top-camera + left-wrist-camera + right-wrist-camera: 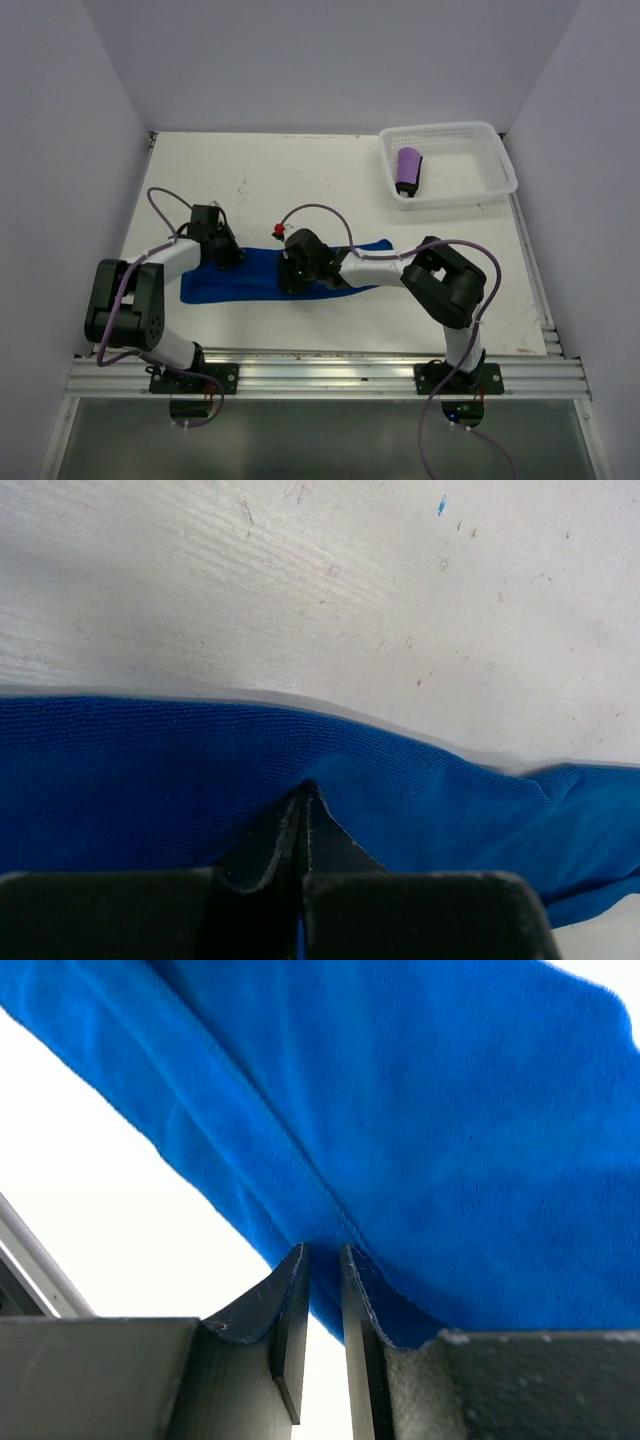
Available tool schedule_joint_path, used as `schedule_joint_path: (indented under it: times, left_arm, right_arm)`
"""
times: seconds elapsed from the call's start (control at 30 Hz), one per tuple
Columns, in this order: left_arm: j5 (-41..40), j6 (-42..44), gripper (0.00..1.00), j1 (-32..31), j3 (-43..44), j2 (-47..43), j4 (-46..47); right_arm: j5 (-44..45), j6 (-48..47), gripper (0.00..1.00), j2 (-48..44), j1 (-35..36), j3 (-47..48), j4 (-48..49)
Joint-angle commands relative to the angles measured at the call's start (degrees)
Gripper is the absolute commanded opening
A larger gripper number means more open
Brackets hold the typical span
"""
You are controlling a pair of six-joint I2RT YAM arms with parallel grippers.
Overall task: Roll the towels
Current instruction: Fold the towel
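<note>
Low over the table (300,170), left gripper (226,256) pinches the blue towel and right gripper (293,273) is part open at it.

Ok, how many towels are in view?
2. A bright blue cloth towel lies stretched out on the white table, centre-left; a rolled dark purple cloth towel sits in the white plastic mesh basket, far right. No others visible.
</note>
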Motion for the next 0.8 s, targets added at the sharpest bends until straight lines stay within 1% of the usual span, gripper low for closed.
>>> schedule_joint_path:
  times: [0.0,0.4,0.43,0.77]
  left_arm:
    - [-5.6,0.7,0.0,0.0,0.3,2.2,-0.4]
    - [-6.4,1.1,0.0,0.0,0.1,2.8,-0.7]
    - [-6.8,1.2,0.0,0.0,0.0,2.5,-0.7]
    - [-7.2,1.4,0.0,0.0,0.0,2.3,-1.2]
  right_arm:
    - [-2.3,-0.2,0.24,-2.5,0.5,-3.1,-3.8]
    - [-6.5,-0.8,0.25,-4.6,1.8,-7.7,-2.1]
    - [-6.8,-0.7,0.25,-5.0,2.0,-7.9,-0.8]
    - [-8.7,-2.2,0.26,-13.4,3.9,-10.1,-1.4]
